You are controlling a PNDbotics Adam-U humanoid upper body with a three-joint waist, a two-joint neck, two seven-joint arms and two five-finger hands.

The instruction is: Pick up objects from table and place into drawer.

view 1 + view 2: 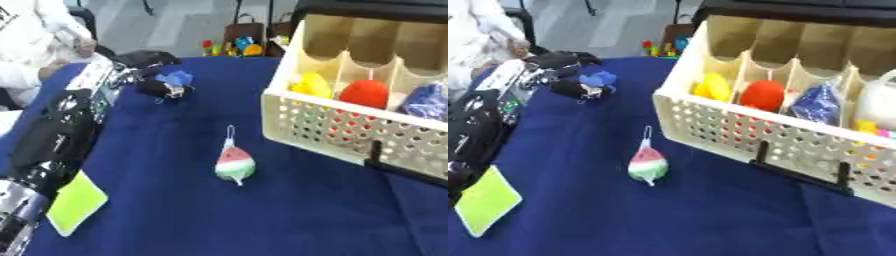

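A cream perforated drawer [306, 125] with partitions stands open on the right of the blue table. A yellow thing [312, 84], a red ball [365, 93] and a blue bagged thing [819, 103] lie in its compartments. A watermelon-slice toy with a string loop [234, 165] lies on the cloth in the middle, apart from the drawer. My left arm runs up the left side. My left hand [157, 88] is at the far left of the table, its dark fingers open beside a small blue thing [178, 77]. My right hand does not show.
A yellow-green card [77, 202] lies near the front left edge beside my forearm. Small colourful toys [232, 48] sit beyond the table's far edge. A person in white [35, 35] is at the upper left. A white thing [878, 102] sits in the drawer's right end.
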